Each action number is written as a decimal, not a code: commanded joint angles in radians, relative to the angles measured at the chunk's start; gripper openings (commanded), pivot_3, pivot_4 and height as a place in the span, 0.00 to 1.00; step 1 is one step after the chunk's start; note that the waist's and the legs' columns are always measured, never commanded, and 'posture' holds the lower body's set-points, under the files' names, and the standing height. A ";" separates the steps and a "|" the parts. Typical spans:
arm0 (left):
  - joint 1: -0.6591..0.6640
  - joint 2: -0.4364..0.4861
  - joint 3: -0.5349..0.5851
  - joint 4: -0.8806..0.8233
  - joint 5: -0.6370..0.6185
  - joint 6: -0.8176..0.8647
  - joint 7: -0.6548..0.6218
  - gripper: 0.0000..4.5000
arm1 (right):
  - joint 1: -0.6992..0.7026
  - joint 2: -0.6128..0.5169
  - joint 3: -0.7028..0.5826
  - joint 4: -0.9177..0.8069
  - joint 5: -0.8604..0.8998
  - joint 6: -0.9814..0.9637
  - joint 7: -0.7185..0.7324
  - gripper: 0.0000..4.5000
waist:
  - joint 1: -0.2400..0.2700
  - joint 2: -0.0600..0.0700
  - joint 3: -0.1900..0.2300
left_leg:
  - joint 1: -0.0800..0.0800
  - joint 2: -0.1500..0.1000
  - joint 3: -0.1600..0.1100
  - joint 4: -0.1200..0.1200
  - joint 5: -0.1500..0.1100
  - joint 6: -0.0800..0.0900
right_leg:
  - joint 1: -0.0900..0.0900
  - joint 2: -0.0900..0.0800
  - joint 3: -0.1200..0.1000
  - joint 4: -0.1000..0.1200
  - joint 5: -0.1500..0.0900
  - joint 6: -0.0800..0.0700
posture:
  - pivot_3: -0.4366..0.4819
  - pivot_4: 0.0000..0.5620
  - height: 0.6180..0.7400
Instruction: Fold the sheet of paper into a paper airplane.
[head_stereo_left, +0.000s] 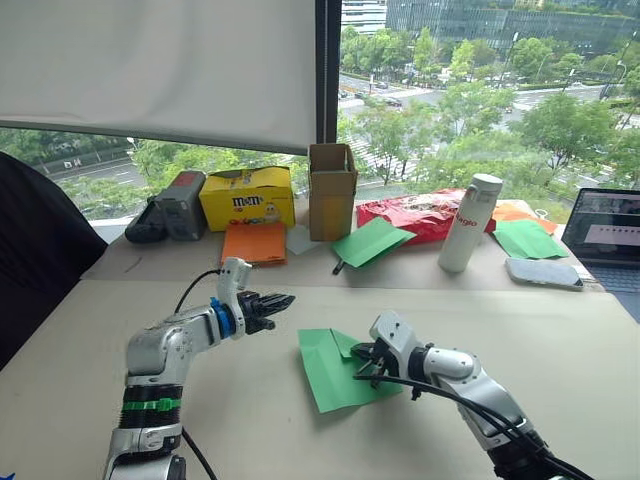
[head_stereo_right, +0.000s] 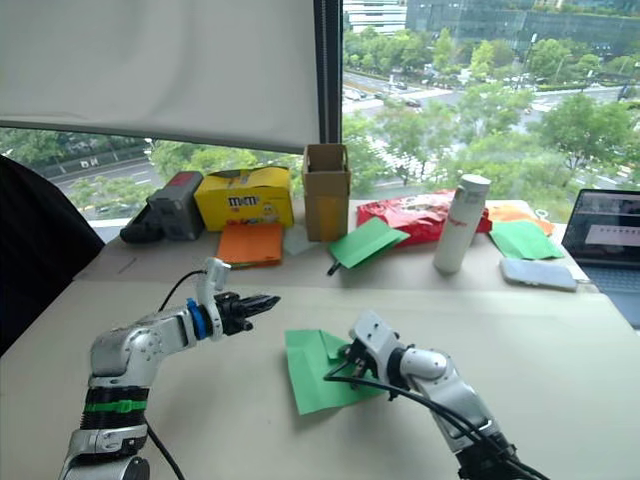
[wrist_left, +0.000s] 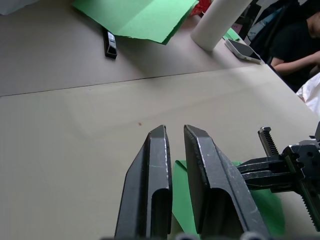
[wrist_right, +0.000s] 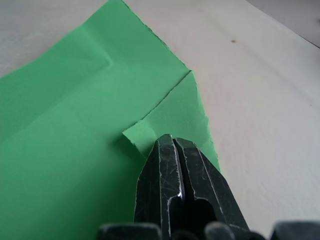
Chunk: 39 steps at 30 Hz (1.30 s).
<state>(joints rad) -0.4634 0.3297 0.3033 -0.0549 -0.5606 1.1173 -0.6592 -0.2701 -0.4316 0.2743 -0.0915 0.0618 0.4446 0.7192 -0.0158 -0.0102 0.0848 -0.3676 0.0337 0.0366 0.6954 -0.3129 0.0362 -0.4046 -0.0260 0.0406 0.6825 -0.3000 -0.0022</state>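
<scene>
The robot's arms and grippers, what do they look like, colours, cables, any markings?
Both arms are silver-grey metal with black joints. The left gripper has two black fingers behind a blue ring and a white block; its forearm carries a green band. The right gripper has black fingers, scuffed and scratched, under a white-grey housing. A black cable loops from the left wrist, and black cables run along the right forearm.
</scene>
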 joint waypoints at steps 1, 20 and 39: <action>0.042 -0.009 0.057 -0.094 -0.063 0.127 0.096 0.48 | -0.004 0.012 0.021 0.012 0.001 -0.011 0.014 0.00 | -0.001 0.000 0.000 | 0.000 0.000 0.000 0.000 0.000 0.000 | 0.000 0.000 0.000 0.000 0.000 0.000 | 0.48 0.27 0.31; 0.082 -0.224 -0.028 -0.097 -0.089 0.211 0.331 0.36 | -0.005 0.018 0.004 -0.014 0.006 0.003 -0.001 0.00 | 0.001 -0.003 0.002 | -0.001 -0.001 0.000 -0.001 0.003 -0.006 | 0.001 -0.001 0.001 0.000 0.000 -0.001 | 0.48 0.27 0.31; -0.344 0.176 -0.662 0.506 0.313 -0.676 -0.543 0.00 | -0.005 -0.046 -0.098 -0.255 0.137 0.162 0.015 0.00 | 0.006 0.002 0.005 | -0.004 -0.004 -0.001 -0.003 0.005 -0.010 | -0.001 0.001 -0.001 -0.003 0.001 -0.001 | 0.48 0.27 0.31</action>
<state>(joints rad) -0.7667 0.5084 -0.3384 0.4036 -0.2933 0.5654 -1.1204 -0.2748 -0.4835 0.1785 -0.3202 0.1821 0.6176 0.7398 -0.0098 -0.0077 0.0902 -0.3722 0.0296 0.0354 0.6928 -0.3077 0.0266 -0.4056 -0.0250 0.0392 0.6793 -0.2995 -0.0034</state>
